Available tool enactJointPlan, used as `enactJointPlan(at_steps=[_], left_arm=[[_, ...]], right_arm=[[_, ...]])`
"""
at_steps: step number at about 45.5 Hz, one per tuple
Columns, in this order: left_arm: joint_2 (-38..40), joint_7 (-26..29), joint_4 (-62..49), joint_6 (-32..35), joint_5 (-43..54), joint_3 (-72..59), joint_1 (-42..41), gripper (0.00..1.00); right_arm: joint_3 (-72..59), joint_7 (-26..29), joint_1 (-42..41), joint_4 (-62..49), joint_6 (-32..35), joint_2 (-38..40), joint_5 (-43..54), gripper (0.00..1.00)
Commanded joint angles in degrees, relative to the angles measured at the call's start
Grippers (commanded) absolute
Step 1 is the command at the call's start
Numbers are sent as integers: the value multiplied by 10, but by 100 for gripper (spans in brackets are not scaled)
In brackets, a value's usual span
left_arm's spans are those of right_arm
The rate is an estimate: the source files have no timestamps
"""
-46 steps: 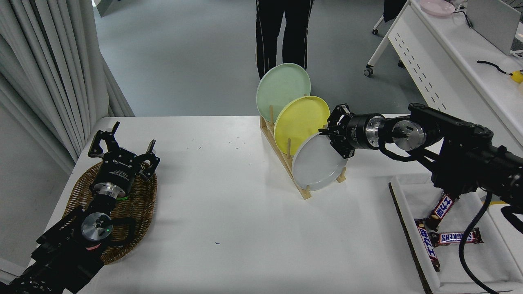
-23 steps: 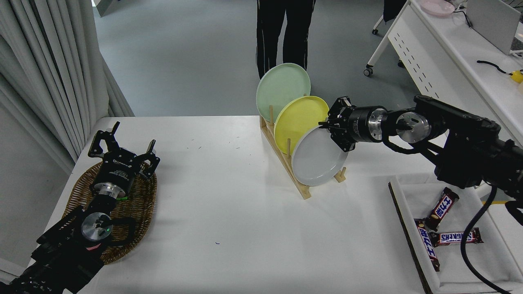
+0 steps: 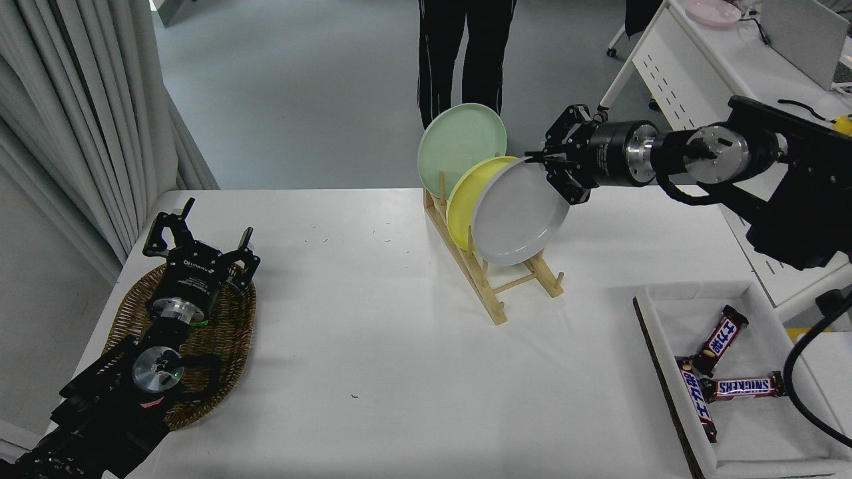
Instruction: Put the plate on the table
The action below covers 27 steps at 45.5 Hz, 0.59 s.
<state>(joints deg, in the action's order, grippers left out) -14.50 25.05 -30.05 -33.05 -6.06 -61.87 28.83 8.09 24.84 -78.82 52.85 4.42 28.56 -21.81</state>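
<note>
The right tool [image 3: 547, 161] is closed on the upper right rim of the grey plate [image 3: 519, 216], which hangs tilted below and to its left, lifted clear of the wooden rack [image 3: 496, 283] though its lower edge hovers just above the front slot. Just behind the plate stands the yellow plate [image 3: 466, 199], very close. The sound course, I judge, is to draw the plate away from the yellow one, then level it and lower it onto bare table [image 3: 373, 346] nearer the robot. The left tool [image 3: 200, 246] sits open over a wicker basket [image 3: 226, 319], far to the left.

One high head view looks forward and down across the table [image 3: 373, 346].
</note>
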Motion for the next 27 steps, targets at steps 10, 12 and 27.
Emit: enactJointPlan(at_steps=[10,12,27], left_arm=[[0,0,0,0,0,0,0,100],[0,0,0,0,0,0,0,100],[0,0,0,0,0,0,0,100]], right_arm=[[0,54,-67,71,-81,41,-137,0],[0,60,-70,72,-95,37,-159,0],[9,86,-66,72,-212,-4,-237,0]])
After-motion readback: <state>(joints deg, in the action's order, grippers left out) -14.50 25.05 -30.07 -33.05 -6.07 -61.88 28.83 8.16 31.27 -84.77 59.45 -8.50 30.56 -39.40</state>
